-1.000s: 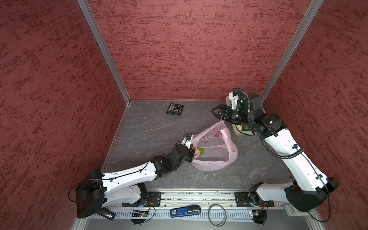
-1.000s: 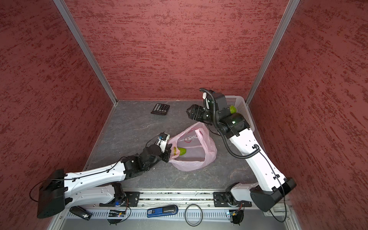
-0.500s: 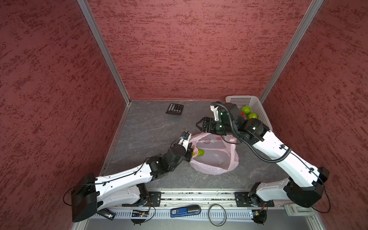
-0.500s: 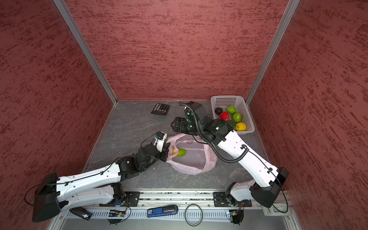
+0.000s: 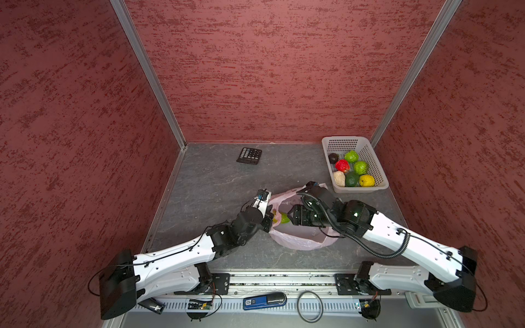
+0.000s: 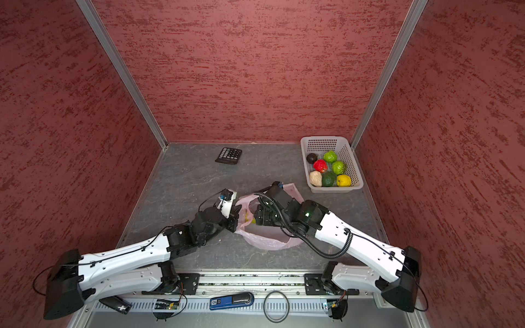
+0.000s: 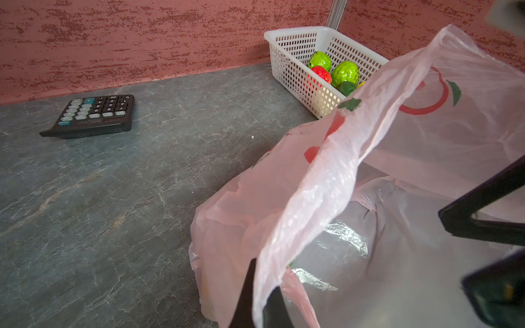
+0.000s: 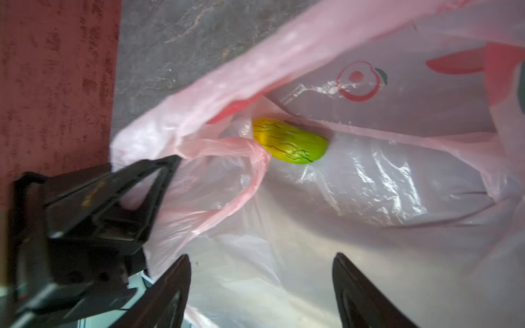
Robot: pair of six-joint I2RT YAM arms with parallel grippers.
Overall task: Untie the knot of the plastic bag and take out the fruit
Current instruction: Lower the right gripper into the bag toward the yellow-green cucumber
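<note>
The pale pink plastic bag (image 5: 301,241) (image 6: 267,241) lies mid-table with its mouth gaping. My left gripper (image 5: 270,220) (image 7: 261,281) is shut on the bag's near-left rim film and holds it up. Inside lies one yellow-green fruit (image 8: 289,141) (image 5: 282,218), beside a loose handle loop (image 8: 241,147). My right gripper (image 8: 261,255) (image 5: 289,217) is open, inside the mouth, a short way from that fruit and not touching it. The knot is out of view.
A white perforated basket (image 5: 377,170) (image 7: 289,56) stands at the back right and holds several fruit (image 5: 352,170). A black calculator (image 5: 249,155) (image 7: 93,115) lies at the back, left of centre. Red walls enclose three sides.
My right arm swung from the back right, near the basket, down and forward into the bag's mouth, uncovering the basket, and its jaws narrowed slightly. The left gripper kept its hold.
</note>
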